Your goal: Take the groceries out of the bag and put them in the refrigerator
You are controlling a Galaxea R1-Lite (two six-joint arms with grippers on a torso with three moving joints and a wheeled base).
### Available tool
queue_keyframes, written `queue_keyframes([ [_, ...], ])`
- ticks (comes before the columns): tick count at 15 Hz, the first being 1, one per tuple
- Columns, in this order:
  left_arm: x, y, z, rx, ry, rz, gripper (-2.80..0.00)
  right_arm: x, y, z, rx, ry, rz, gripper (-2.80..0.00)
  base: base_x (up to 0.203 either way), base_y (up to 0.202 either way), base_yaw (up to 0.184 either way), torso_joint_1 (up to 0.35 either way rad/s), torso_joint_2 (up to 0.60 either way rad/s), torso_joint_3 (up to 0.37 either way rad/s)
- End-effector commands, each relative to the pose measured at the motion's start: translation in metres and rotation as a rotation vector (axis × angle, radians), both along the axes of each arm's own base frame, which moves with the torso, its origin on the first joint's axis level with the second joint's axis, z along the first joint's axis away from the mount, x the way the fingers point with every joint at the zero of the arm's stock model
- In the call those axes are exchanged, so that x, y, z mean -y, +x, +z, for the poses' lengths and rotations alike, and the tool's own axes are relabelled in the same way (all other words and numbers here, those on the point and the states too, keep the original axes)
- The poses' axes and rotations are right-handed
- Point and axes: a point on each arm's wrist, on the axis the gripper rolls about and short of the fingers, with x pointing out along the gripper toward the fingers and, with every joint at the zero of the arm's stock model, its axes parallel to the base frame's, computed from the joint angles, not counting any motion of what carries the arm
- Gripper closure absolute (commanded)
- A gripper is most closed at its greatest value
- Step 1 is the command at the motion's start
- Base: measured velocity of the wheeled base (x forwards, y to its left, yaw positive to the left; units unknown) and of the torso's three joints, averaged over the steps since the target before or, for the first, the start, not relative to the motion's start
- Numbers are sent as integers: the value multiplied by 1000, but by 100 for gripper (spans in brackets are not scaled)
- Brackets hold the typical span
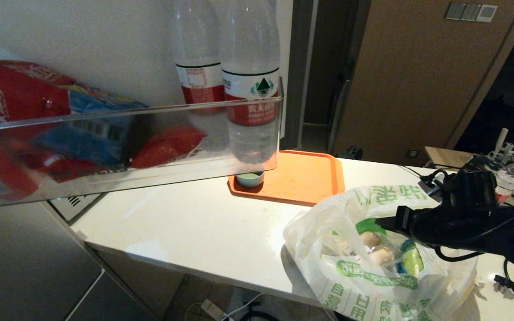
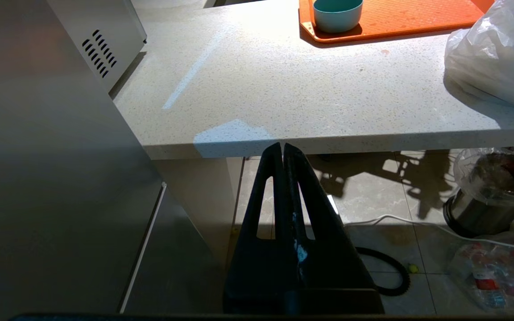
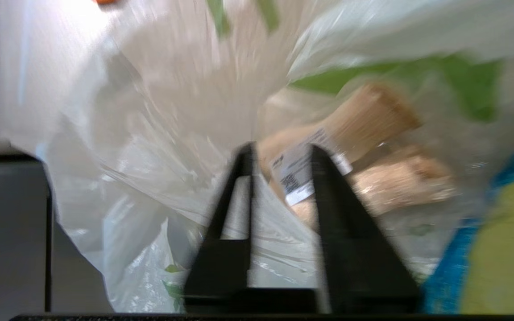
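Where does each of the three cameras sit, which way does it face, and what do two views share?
Head: high, facing down past the fridge door shelf to the counter; right arm over the bag.
Left wrist: low beside the fridge, facing the counter edge; left gripper, jaws shut.
Right wrist: at the bag mouth, facing the groceries; right gripper, jaws apart.
Head and left wrist share the orange tray and green cup.

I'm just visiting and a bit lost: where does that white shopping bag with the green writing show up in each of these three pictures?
Head view: the bag sits at lower right on the white counter, with the right tool over its mouth.
Left wrist view: only a bulge of the bag shows at the upper right edge.
Right wrist view: the bag fills nearly the whole picture.
Shared landmark: the orange tray, also in the left wrist view.
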Motion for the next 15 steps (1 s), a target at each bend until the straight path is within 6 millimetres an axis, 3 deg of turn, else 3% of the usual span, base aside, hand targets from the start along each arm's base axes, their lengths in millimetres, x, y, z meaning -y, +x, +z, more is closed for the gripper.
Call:
queue_keyframes([
  [1,0,0,0,-2,-1,1,0,-7,6,-15,-48,0,19,-280,0,0,0,0,0,0],
  [6,0,0,0,-3,-24,7,0,-6,16,-28,-82,-5,15,-280,0,0,0,0,0,0],
  [12,0,0,0,-8,-41,7,0,3,33,-2,-181,65,-68,-280,0,0,0,0,0,0],
  [15,0,0,0,-6,-41,7,0,17,36,-13,-226,63,-77,-280,0,0,0,0,0,0],
])
